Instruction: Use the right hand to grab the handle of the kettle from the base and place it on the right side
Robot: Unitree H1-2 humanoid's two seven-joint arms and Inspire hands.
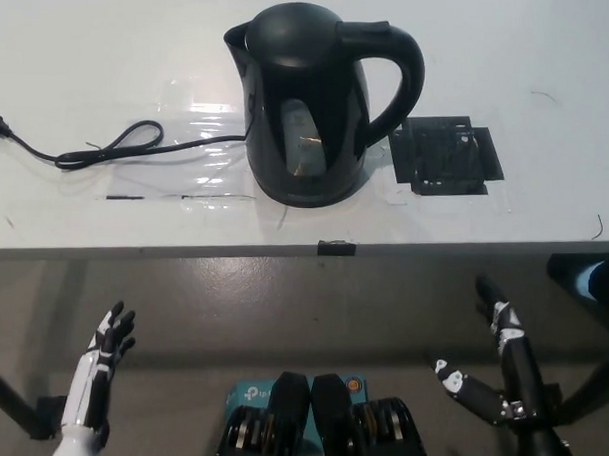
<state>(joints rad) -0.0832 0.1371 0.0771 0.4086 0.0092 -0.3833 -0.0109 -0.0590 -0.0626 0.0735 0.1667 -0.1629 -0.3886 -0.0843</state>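
One kettle [314,103] stands on the table [80,60]; left hand [102,366] and right hand [500,370] hang empty, fingers spread.

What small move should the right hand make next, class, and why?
Probably lift and reach forward toward the kettle's handle: the right hand hangs open below the table edge, far from the kettle, which sits untouched; the left hand rests low.

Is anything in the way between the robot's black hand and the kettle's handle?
Nothing on the table blocks it. The right hand is open below the table's front edge, so it must rise over that edge to reach the handle of the kettle.
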